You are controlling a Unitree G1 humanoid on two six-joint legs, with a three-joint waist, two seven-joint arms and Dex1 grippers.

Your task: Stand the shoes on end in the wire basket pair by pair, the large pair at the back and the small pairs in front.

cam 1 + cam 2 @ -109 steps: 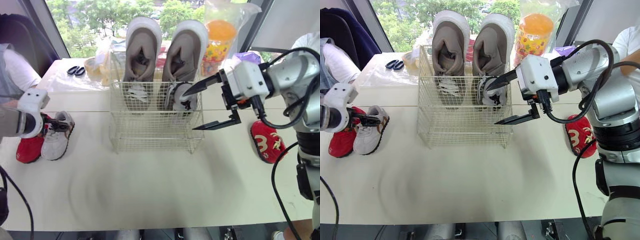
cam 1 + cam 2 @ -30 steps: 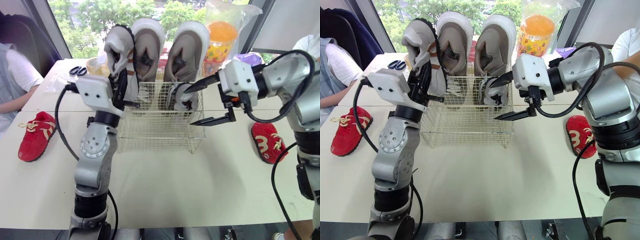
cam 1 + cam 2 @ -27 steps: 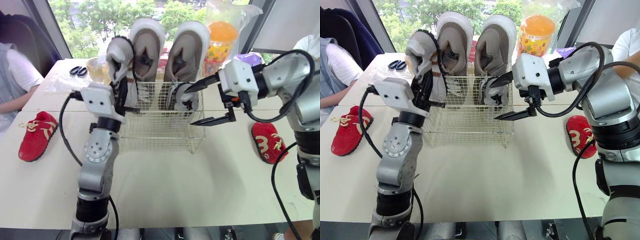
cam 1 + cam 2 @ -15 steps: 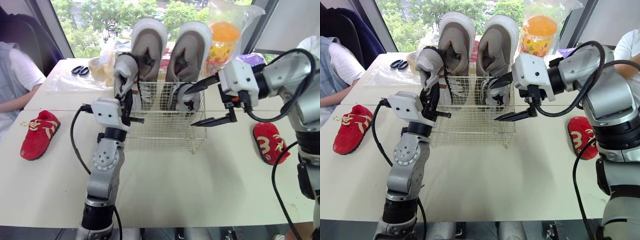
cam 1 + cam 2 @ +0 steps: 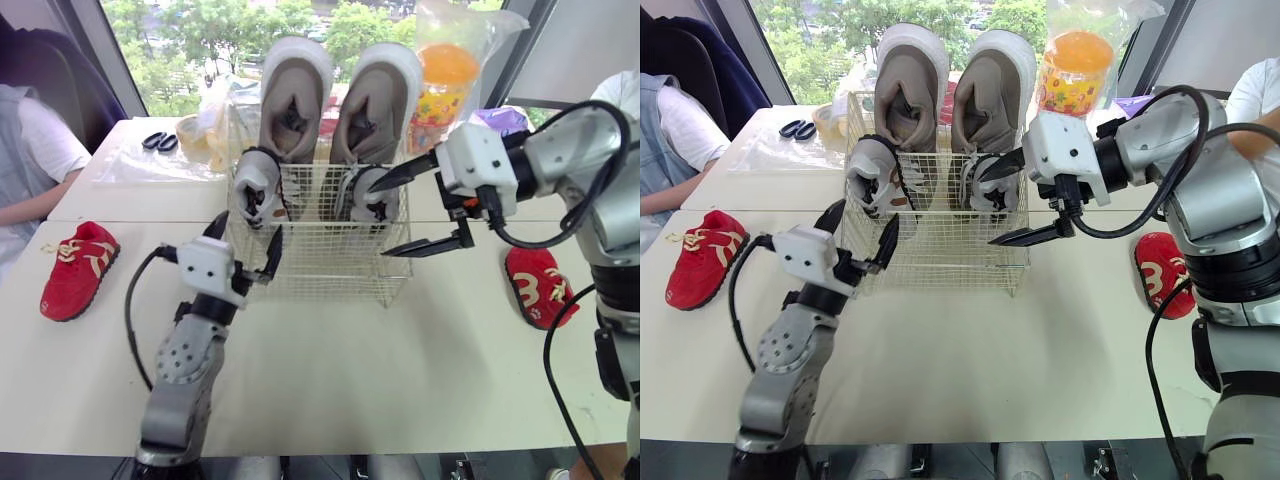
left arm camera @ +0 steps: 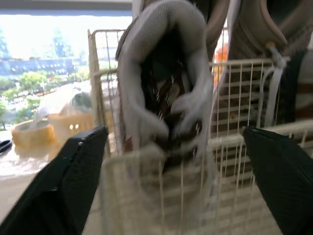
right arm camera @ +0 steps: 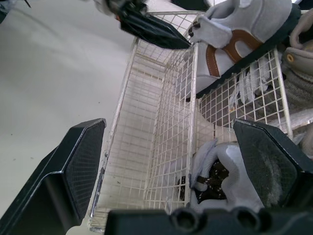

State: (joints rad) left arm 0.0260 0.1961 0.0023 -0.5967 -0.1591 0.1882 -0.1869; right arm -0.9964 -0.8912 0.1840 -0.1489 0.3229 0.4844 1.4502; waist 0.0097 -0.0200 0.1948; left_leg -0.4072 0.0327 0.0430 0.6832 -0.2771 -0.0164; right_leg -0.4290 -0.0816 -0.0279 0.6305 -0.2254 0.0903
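Note:
The wire basket stands mid-table. Two large beige shoes stand on end at its back. A small grey shoe stands on end at the front left, and its match at the front right. My left gripper is open just outside the basket's front left corner, holding nothing; the left wrist view looks at the grey shoe through the wire. My right gripper hangs open at the basket's right end, empty. One red shoe lies far left, another far right.
Behind the basket are black scissors, a roll of tape and an orange toy in a plastic bag. A person's sleeve is at the table's left; another person's sleeve is at the right.
My left gripper lowered the small grey shoe into the basket's front left, let go, and drew back down to the front corner, now open. The right arm stayed still.

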